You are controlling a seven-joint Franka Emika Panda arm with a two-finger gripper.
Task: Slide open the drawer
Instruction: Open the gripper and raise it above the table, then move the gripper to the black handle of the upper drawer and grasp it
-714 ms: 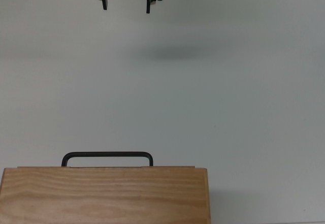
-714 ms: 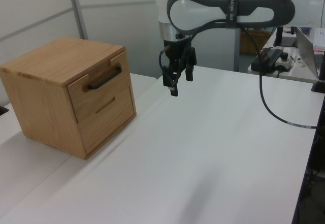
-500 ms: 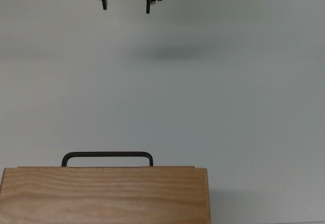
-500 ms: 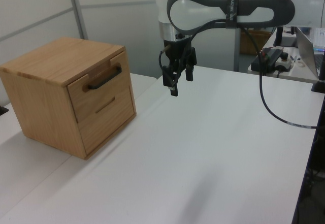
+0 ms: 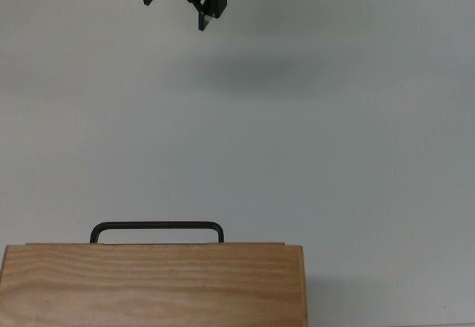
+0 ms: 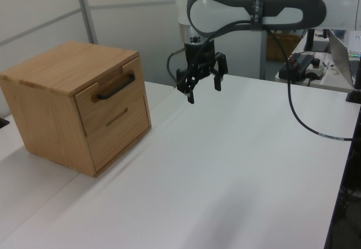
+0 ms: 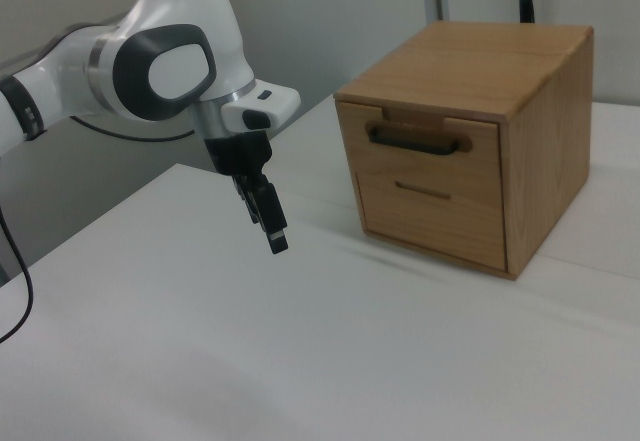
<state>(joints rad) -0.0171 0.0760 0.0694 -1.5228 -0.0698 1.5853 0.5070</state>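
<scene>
Pine drawer [image 6: 107, 99] sits shut in the cabinet [image 6: 62, 68]; we see no readable labels. Claw [image 6: 203, 86] hangs spread open, empty, above the bench [image 6: 225, 164], well apart from the handle [image 6: 117, 87].

In the top view the frame's upper edge cut off the gripper [image 5: 175, 10] above its jaws, so only the two dark tips showed. Far below the jaws there, the cabinet [image 5: 152, 282] ran off the bottom edge, and its top slab hid the drawer front, leaving just the black handle [image 5: 156, 228] poking out. In the right view the jaws lined up one behind the other, the far finger partly hidden. Behind the jaws, the arm [image 6: 316, 6] left the left view's right edge.
</scene>
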